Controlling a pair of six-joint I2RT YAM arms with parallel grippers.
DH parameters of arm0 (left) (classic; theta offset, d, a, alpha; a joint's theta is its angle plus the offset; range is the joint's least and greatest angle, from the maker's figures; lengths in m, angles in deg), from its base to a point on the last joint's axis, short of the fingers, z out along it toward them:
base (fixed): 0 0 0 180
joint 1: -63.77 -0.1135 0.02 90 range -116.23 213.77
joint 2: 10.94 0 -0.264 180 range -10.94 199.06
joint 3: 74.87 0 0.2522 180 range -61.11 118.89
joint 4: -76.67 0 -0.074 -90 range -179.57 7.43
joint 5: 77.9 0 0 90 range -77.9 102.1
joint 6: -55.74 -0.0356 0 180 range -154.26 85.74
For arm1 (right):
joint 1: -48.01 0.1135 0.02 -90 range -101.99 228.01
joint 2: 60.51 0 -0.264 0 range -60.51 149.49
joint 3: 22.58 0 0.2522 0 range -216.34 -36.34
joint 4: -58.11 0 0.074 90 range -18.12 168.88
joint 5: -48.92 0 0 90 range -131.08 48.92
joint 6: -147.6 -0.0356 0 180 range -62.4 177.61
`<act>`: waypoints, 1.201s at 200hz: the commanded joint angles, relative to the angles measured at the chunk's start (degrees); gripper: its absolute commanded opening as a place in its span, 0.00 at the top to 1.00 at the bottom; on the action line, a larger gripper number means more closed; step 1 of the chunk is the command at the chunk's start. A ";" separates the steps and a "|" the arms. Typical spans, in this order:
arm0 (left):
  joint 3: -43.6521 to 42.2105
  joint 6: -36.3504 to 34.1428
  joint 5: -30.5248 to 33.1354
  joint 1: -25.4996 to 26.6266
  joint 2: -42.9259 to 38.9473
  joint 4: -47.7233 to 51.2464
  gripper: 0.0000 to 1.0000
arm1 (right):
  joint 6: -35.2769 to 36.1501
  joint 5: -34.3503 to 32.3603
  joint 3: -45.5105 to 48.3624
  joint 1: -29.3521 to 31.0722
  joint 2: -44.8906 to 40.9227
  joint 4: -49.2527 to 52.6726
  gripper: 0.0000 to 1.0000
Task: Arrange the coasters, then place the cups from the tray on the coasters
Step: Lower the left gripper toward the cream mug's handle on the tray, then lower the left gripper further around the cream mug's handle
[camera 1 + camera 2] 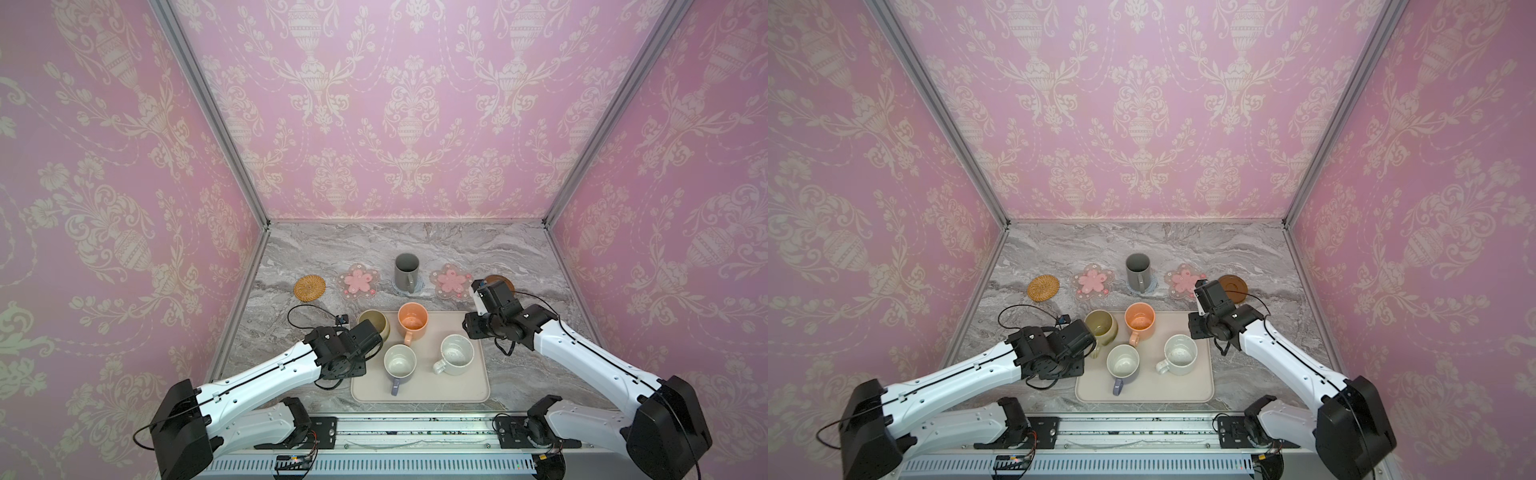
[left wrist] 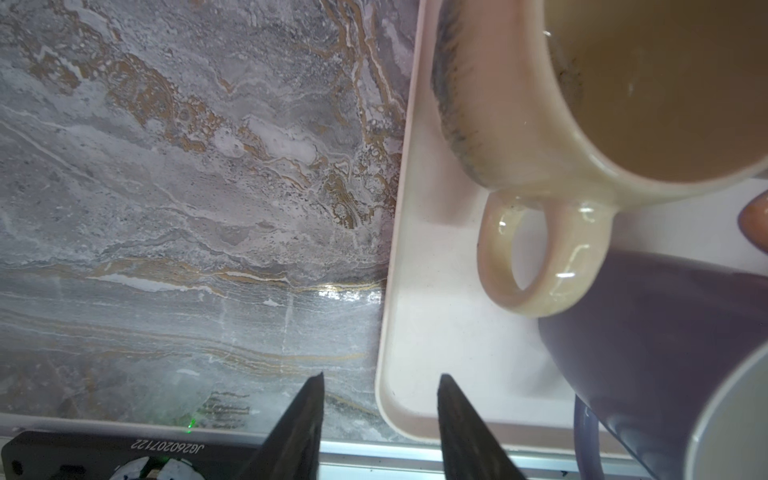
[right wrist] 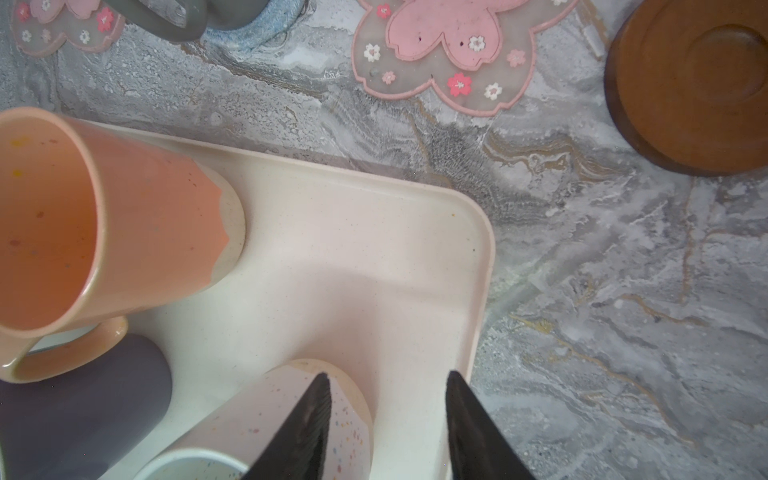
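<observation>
The cream tray holds a beige-yellow cup, a peach cup, a lavender cup and a speckled white cup. Behind it, a dark grey cup stands on the blue-grey knitted coaster. The rattan coaster, two flower coasters and the wooden coaster lie in the same row. My left gripper is open and empty over the tray's left edge, near the beige cup's handle. My right gripper is open beside the speckled cup.
The marble tabletop is boxed in by pink patterned walls on three sides. A metal rail with both arm bases runs along the front edge. My right wrist partly covers the wooden coaster in both top views.
</observation>
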 commanded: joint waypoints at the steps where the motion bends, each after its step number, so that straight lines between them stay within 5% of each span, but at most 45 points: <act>1: 2.12 -5.16 0.11 1.35 -0.40 0.16 0.54 | -1.40 0.50 0.04 -0.29 -0.18 -0.32 0.53; 165: 7.71 -11.84 1.47 5.08 17.58 -12.17 0.53 | 0.72 -1.42 0.22 -0.24 -2.24 1.95 0.52; 240: 3.59 -12.12 5.25 2.54 12.80 -11.11 0.51 | 0.85 -1.45 -0.35 -0.32 -2.60 2.55 0.52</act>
